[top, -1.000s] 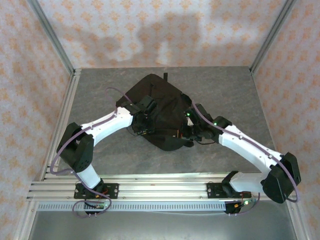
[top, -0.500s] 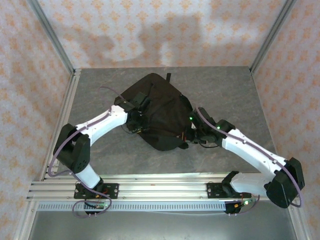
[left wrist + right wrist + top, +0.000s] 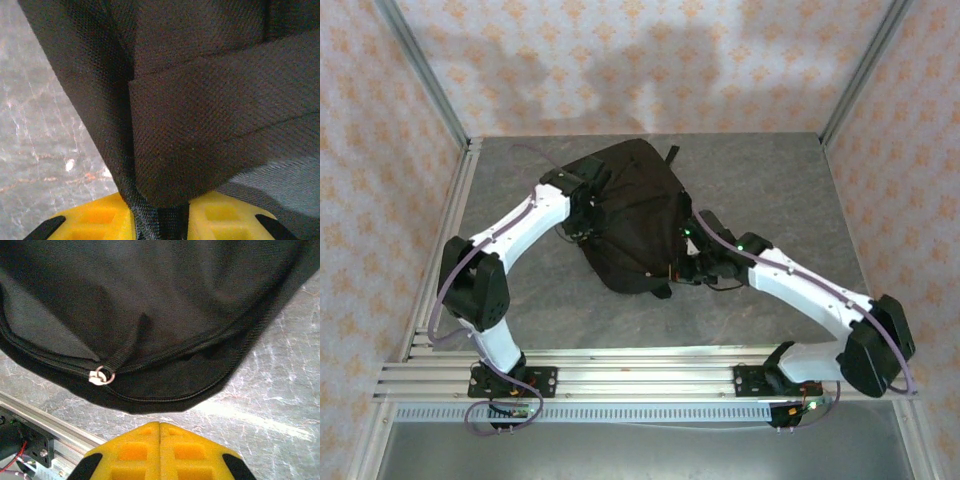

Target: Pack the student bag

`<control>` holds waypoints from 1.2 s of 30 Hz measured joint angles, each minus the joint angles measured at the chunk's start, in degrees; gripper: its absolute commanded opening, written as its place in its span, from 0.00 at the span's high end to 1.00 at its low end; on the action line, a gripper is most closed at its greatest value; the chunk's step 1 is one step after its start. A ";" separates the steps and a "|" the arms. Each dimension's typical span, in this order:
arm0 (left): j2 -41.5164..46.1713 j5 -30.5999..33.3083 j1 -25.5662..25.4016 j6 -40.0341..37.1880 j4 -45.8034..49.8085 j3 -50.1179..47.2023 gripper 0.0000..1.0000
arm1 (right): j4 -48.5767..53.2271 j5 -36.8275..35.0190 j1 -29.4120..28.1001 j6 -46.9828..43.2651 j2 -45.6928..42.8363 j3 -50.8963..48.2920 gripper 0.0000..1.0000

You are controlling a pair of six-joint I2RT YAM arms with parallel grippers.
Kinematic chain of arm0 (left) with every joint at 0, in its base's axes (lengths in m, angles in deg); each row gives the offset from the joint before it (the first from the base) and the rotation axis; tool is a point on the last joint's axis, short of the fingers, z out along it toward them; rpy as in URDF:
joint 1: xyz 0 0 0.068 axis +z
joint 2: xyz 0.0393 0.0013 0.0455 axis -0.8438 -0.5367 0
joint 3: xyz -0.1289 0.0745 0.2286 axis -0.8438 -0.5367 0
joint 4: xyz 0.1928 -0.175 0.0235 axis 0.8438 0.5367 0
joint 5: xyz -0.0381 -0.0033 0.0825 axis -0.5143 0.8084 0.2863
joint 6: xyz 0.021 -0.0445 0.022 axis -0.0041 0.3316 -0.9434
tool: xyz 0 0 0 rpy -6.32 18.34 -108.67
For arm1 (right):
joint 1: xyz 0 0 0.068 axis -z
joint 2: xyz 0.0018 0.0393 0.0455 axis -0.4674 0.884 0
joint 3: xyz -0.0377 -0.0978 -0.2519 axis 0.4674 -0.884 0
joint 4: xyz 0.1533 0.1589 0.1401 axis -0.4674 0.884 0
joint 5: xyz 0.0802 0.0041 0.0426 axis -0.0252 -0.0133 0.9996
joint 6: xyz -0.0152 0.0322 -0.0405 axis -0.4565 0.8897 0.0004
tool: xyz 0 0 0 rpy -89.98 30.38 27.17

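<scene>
Nearest me, the right gripper [image 3: 160, 432] is clenched on nothing, its pads pressed together. The student bag [image 3: 635, 220] lies just ahead of it, the zip pull [image 3: 101, 376] a little beyond its tips. The bag sits mid-table, long axis running near to far. At its far-left edge, the left gripper [image 3: 160, 220] pinches a fold of the black fabric.

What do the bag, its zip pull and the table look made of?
The bag looks like woven synthetic fabric, matte black; coarse weave shows close up. The zip pull is probably metal: a shiny silvery ring. The table is grey, stone-like with light veins and slight sheen; may be laminate.
</scene>
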 measured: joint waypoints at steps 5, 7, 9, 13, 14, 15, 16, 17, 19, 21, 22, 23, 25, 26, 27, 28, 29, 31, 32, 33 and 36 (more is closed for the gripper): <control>4.13 0.00 0.13 -1.22 -0.28 -1.38 0.54 | 0.79 -1.73 -0.04 1.09 2.67 5.46 0.70; 8.50 -1.44 0.00 -0.15 -0.20 -4.66 0.45 | 1.03 -2.84 -0.04 1.51 2.67 6.10 0.66; 13.14 -2.93 -0.59 2.38 -0.04 -7.91 0.39 | 1.81 -4.39 -0.04 2.49 2.71 6.10 0.64; 17.66 -5.88 -5.55 9.66 0.76 -10.10 0.36 | 3.89 -7.96 -0.04 4.68 2.80 6.10 0.63; 17.57 -6.49 -6.84 11.41 0.72 -10.10 0.36 | 4.17 -8.72 -0.04 5.18 2.89 6.10 0.63; 17.05 -7.48 -8.17 13.40 0.76 -10.10 0.36 | 4.50 -9.55 -0.04 5.77 3.06 6.10 0.63; 16.15 -8.37 -9.29 15.39 0.81 -10.10 0.36 | 4.76 -10.34 -0.04 6.23 3.26 6.10 0.63; 15.19 -9.09 -9.99 16.98 0.85 -10.10 0.37 | 4.96 -10.88 -0.04 6.67 3.39 6.10 0.63; 12.79 -10.08 -10.97 20.06 0.92 -10.03 0.38 | 5.35 -12.09 -0.04 7.34 3.52 6.12 0.63; 11.04 -10.45 -11.26 22.08 0.90 -9.97 0.40 | 5.92 -13.09 -0.04 7.93 3.56 6.49 0.63; 10.38 -10.49 -11.23 22.97 0.90 -9.92 0.41 | 5.97 -13.40 -0.04 8.17 3.56 6.67 0.62; 9.88 -10.60 -11.23 23.58 0.90 -9.88 0.42 | 5.97 -13.66 -0.04 8.52 3.56 6.86 0.61; 8.90 -10.62 -11.26 24.72 0.92 -9.81 0.44 | 6.03 -13.75 -0.04 9.14 3.76 7.41 0.59; 8.44 -10.60 -11.26 25.00 0.90 -9.77 0.45 | 6.01 -13.55 -0.04 9.38 4.02 7.78 0.58; 7.78 -10.60 -11.26 25.11 0.90 -9.77 0.47 | 5.97 -13.18 -0.04 9.60 4.44 8.31 0.58; 7.28 -10.58 -11.26 25.22 0.90 -9.79 0.51 | 5.90 -12.59 -0.04 9.70 5.03 8.83 0.58; 6.73 -10.58 -11.26 25.33 0.83 -9.88 0.54 | 5.79 -11.91 -0.04 9.79 5.55 9.25 0.58; 6.29 -10.58 -11.34 25.22 0.04 -10.88 0.63 | 5.75 -10.21 -0.04 9.81 7.04 10.27 0.57; 6.29 -10.60 -11.34 25.18 -0.46 -11.63 0.66 | 5.66 -9.44 -0.04 9.81 7.82 10.71 0.57; 6.29 -10.62 -11.34 25.18 -0.81 -12.33 0.70 | 5.55 -8.39 -0.04 9.81 8.92 11.28 0.56; 6.29 -10.62 -11.34 24.98 -2.38 -14.34 0.78 | 5.31 -5.62 -0.04 10.03 12.15 12.98 0.53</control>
